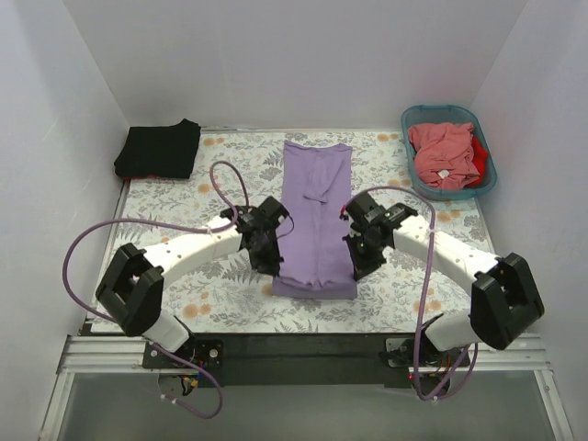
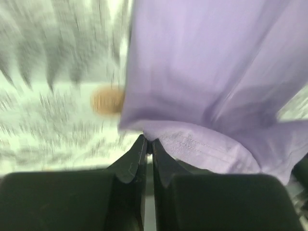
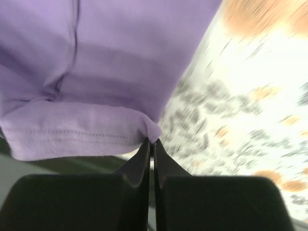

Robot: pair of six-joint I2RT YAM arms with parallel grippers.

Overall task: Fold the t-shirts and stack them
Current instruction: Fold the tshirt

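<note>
A lavender-purple cotton short-sleeved t-shirt (image 1: pixel 317 207) lies in the middle of the floral-patterned table (image 1: pixel 202 289). It is folded into a long narrow strip running from 12 o'clock to 6 o'clock, with its near hem bunched and doubled over at the 6 o'clock end. The left gripper (image 1: pixel 272 266) sits at the strip's near corner on the 9 o'clock side. In the left wrist view its two black fingers (image 2: pixel 137 159) are pressed together with the stitched hem corner of the shirt (image 2: pixel 202 72) meeting their tips, so it appears to be pinching the cloth. The right gripper (image 1: pixel 360 268) sits at the matching corner on the 3 o'clock side. The right wrist view shows its jaws closed tight on a small peak of the hemmed edge (image 3: pixel 150 132) — the purple fabric (image 3: pixel 106 62) hangs out above and to the left of the tips. The tablecloth behind is smeared in both wrist views, so no finer detail can be read there. A folded black t-shirt (image 1: pixel 158 149) rests at the table's 10 o'clock corner, well apart from both arms. At 2 o'clock stands an oval teal plastic basket (image 1: pixel 439 110) holding a crumpled salmon-pink t-shirt (image 1: pixel 443 152) — a red t-shirt (image 1: pixel 479 148) shows beside it against the basket's 3 o'clock wall.
</note>
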